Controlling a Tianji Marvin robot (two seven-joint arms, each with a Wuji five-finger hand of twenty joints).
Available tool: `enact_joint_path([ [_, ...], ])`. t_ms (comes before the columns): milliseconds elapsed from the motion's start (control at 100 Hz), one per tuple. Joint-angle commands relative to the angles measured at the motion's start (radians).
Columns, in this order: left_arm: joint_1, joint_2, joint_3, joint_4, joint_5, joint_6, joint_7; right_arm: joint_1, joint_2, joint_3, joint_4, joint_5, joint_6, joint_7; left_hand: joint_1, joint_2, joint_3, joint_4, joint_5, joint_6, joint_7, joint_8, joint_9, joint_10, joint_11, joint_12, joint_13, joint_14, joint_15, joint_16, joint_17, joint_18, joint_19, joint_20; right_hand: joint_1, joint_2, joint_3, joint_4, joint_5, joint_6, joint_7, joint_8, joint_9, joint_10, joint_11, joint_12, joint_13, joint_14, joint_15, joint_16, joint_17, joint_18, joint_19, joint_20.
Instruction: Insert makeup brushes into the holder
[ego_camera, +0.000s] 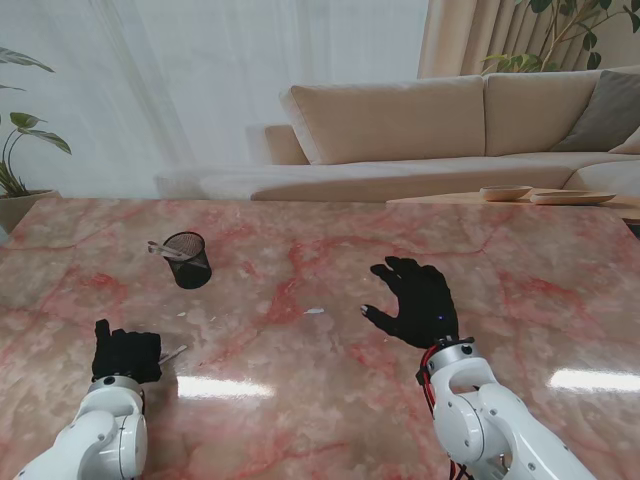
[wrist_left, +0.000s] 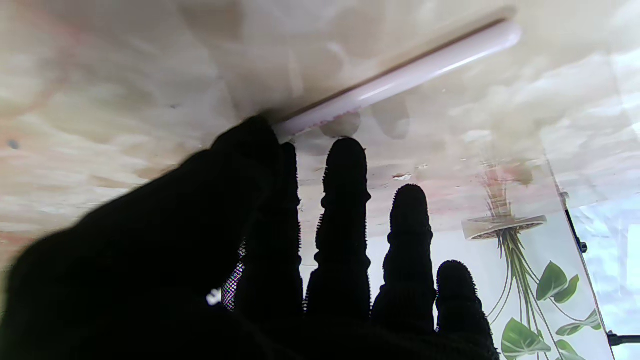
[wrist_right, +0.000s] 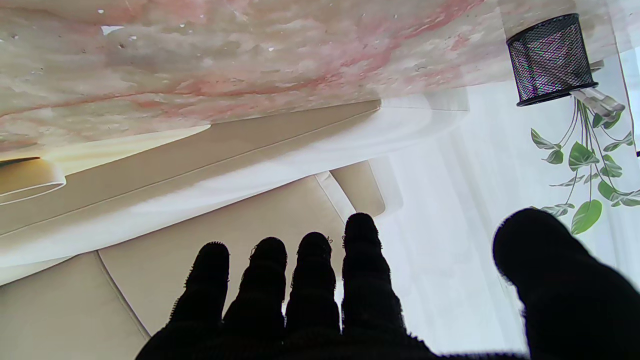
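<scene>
A: While the holder (ego_camera: 187, 259) sits upright at upper left of the stand frame with one brush (ego_camera: 165, 250) leaning out, where's the other?

B: Second brush (wrist_left: 400, 80) lies flat at lower left, my left hand (ego_camera: 126, 351) on its end: thumb and forefinger touching it, grip unclear. Right hand (ego_camera: 415, 300) splayed, holding nothing, centre-right over the marble table (ego_camera: 330, 400).

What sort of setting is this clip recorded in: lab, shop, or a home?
Most likely a home living room, or a set staged as one. A beige sofa stands behind the pink marble table, sheer curtains cover the window, and a leafy houseplant stands at the left.
</scene>
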Motion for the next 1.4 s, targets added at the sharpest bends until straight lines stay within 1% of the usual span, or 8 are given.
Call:
enact_joint_path([
  [0,0.032,0.000,0.016,0.046,-0.009,0.001,-0.027,-0.009,-0.003,0.001,0.000,0.006,0.002,0.010,-0.001,0.033,0.026,-0.019,0.128,-0.016,0.031,0.050,-0.039,0.018,-0.019,-0.066,-0.060,0.030,-0.012,-0.030,-0.016,-0.018,-0.054,0.008,0.017,-0.012,0.019,0.015,-0.008,-0.008,0.008,0.009,-0.010,0.000,0.003,0.015,0.000,-0.013,0.002,0.026,-0.020,0.004,0.006,0.016],
  [70,0.029,0.001,0.023,0.049,0.004,-0.002,-0.029,-0.008,-0.004,0.001,0.001,0.007,0.002,0.009,0.000,0.048,0.016,-0.027,0.122,-0.014,0.034,0.101,-0.104,0.034,-0.002,-0.112,-0.089,0.028,-0.024,-0.048,-0.013,-0.019,-0.061,-0.007,0.018,-0.013,0.020,0.015,-0.009,-0.008,0.007,0.008,-0.009,0.000,0.003,0.016,0.001,-0.014,0.003,0.026,-0.019,0.005,0.006,0.016],
  [130,0.029,0.003,0.027,0.049,0.019,-0.002,-0.032,-0.008,-0.004,0.001,0.001,0.008,0.002,0.009,0.004,0.065,0.003,-0.034,0.112,-0.008,0.035,0.134,-0.178,0.049,0.008,-0.251,-0.126,0.024,-0.035,-0.063,-0.012,-0.019,-0.065,-0.021,0.018,-0.014,0.020,0.014,-0.008,-0.008,0.008,0.008,-0.008,0.002,0.003,0.016,0.002,-0.013,0.003,0.026,-0.019,0.005,0.006,0.015],
  [220,0.029,0.005,0.031,0.046,0.037,-0.006,-0.042,-0.008,-0.005,0.001,0.001,0.011,0.001,0.006,-0.002,0.066,0.004,-0.034,0.113,-0.009,0.043,0.146,-0.229,0.054,0.000,-0.282,-0.155,0.019,-0.048,-0.071,-0.013,-0.016,-0.069,-0.027,0.019,-0.014,0.021,0.014,-0.008,-0.008,0.008,0.008,-0.007,0.001,0.004,0.016,0.002,-0.013,0.003,0.026,-0.019,0.005,0.006,0.015],
  [370,0.032,0.007,0.033,0.043,0.051,-0.021,-0.042,-0.008,-0.006,0.001,0.001,0.014,-0.001,-0.002,-0.009,0.067,0.014,-0.037,0.113,-0.010,0.053,0.152,-0.249,0.045,0.013,-0.292,-0.164,0.011,-0.052,-0.078,-0.011,-0.017,-0.073,-0.036,0.019,-0.014,0.022,0.013,-0.007,-0.008,0.008,0.008,-0.006,0.001,0.004,0.016,0.003,-0.012,0.003,0.026,-0.017,0.005,0.006,0.015],
  [700,0.055,0.007,0.013,0.003,0.058,-0.044,-0.056,-0.015,-0.008,0.006,-0.001,0.017,-0.004,-0.016,-0.008,0.138,-0.036,-0.067,0.061,-0.047,0.076,0.246,-0.284,0.010,0.048,-0.272,-0.183,-0.015,-0.073,-0.088,-0.002,-0.027,-0.098,-0.093,0.016,-0.011,0.020,0.011,-0.008,-0.009,0.007,0.008,-0.005,0.002,0.004,0.015,0.003,-0.013,0.004,0.026,-0.019,0.003,0.004,0.014],
  [870,0.062,0.005,-0.001,-0.014,0.071,-0.061,-0.042,-0.017,-0.009,0.008,0.000,0.020,-0.006,-0.023,0.003,0.158,-0.062,-0.067,0.051,-0.068,0.078,0.286,-0.282,-0.002,0.059,-0.255,-0.177,-0.017,-0.072,-0.083,-0.003,-0.029,-0.093,-0.100,0.016,-0.009,0.019,0.010,-0.008,-0.009,0.008,0.008,-0.004,0.000,0.005,0.016,0.003,-0.013,0.003,0.026,-0.019,0.003,0.004,0.013],
  [1390,0.071,-0.003,-0.043,-0.079,0.068,-0.100,-0.009,-0.014,-0.007,0.002,0.000,0.023,-0.002,-0.005,0.010,0.167,-0.081,-0.062,0.046,-0.081,0.068,0.302,-0.270,-0.006,0.059,-0.246,-0.164,-0.017,-0.075,-0.075,-0.002,-0.032,-0.093,-0.109,0.015,-0.003,0.011,0.008,-0.007,-0.009,0.007,0.007,-0.004,0.000,0.005,0.017,0.003,-0.013,0.003,0.026,-0.021,0.006,0.002,0.013],
])
